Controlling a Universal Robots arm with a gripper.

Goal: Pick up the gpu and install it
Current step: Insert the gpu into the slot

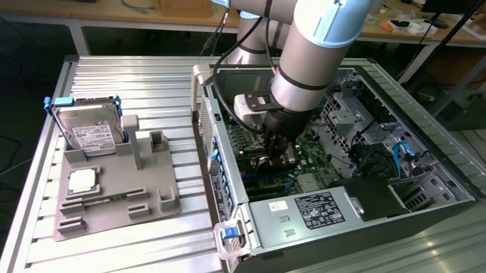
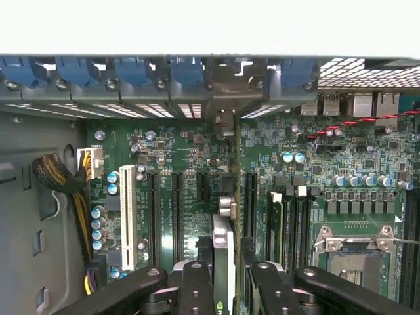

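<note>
The gripper (image 2: 230,272) is pinched almost shut on the gpu (image 2: 223,230). Its two black fingers (image 2: 197,289) press on the flat sides of this thin card, one on each side. In the exterior view the gripper (image 1: 277,151) is deep down inside the open computer case (image 1: 425,170).

The gpu hangs straight under the gripper, standing on its thin edge. We look along that edge, so it seems as slim as a knife. Its long side runs the same way as the long black slots (image 2: 177,210), toward the back wall with the row of blue plastic clips (image 2: 131,69). It is lined up between two of the slots. I cannot tell if it is pushed in or just above.

Under it lies the green board (image 2: 315,164), flat and bumpy with tiny parts. One slot is white (image 2: 128,216). A bunch of yellow and black wires (image 2: 62,184) curls at one side. A shiny square metal frame (image 2: 354,252) sits on the other side.

Outside the case, on the exterior view's left, a silver hard drive (image 1: 91,133) leans in a grey plastic tray (image 1: 114,199). The tray rests on a ribbed metal table (image 1: 136,74).
</note>
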